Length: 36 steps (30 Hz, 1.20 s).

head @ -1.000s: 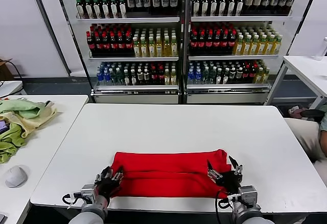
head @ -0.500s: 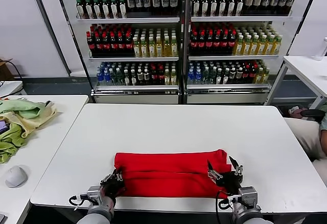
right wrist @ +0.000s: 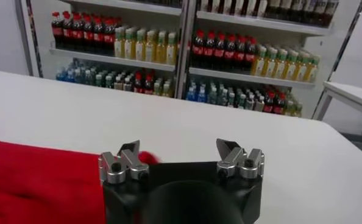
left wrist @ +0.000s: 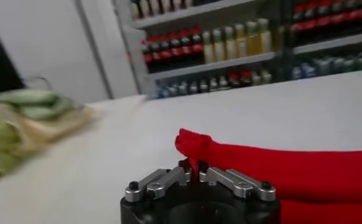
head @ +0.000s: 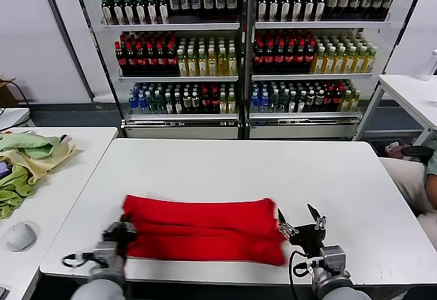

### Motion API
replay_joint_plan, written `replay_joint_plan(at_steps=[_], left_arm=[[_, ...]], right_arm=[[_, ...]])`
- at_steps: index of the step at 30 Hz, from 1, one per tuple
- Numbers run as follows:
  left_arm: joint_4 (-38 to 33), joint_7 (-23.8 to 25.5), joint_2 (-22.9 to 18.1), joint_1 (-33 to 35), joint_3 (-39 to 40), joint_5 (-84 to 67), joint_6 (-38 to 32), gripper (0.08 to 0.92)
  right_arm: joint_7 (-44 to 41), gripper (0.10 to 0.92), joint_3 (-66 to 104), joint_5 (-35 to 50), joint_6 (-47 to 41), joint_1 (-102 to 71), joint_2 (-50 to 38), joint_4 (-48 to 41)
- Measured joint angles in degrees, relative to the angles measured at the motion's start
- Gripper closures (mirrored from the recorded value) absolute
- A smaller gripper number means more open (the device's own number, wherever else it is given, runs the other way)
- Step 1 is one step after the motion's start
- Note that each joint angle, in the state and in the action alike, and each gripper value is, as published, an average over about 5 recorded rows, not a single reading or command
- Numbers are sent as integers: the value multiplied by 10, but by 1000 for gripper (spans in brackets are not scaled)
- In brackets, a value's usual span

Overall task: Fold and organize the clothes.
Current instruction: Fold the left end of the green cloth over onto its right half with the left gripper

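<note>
From the head camera I see the red T-shirt point(head: 201, 228) lying folded into a long band across the near part of the white table point(head: 232, 167), its long side running left to right, close to the front edge. My left gripper point(head: 124, 232) sits at the shirt's left end, and in the left wrist view its fingers point(left wrist: 169, 178) are drawn together with a bunched fold of the red cloth point(left wrist: 196, 146) pinched between the tips, so I read it as clamped on the shirt. My right gripper point(head: 299, 218) is at the shirt's right end with its two fingers spread wide; in the right wrist view the fingers point(right wrist: 127, 159) stand well apart with nothing between them, and the red cloth point(right wrist: 41, 182) lies beside and below one finger. I cannot tell whether that finger touches the fabric. On the side table point(head: 51, 204) to my left lie pale green and yellow cloths point(head: 27, 160) and a computer mouse point(head: 20, 236). Behind the table stand shelves of bottled drinks point(head: 242, 47).
</note>
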Motion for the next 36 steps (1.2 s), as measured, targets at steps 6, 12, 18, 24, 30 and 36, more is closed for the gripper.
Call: replay_joint_plan(at_steps=[6, 12, 18, 24, 30, 36], left_arm=[[1, -7, 42, 9, -87, -6, 23, 889], [-52, -3, 44, 13, -92, -50, 40, 889], [-101, 13, 16, 4, -22, -97, 50, 889], [-113, 19, -23, -20, 53, -126, 55, 889], [-99, 16, -61, -46, 107, -142, 58, 889], [-78, 12, -94, -70, 144, -151, 59, 889]], right_arm=[[0, 203, 0, 0, -1, 6, 1, -3], [0, 203, 4, 0, -2, 5, 1, -1], [1, 203, 8, -1, -3, 4, 3, 0], [1, 203, 7, -1, -3, 5, 5, 0], [1, 203, 4, -1, -3, 7, 6, -3], [1, 203, 1, -2, -4, 9, 8, -6]])
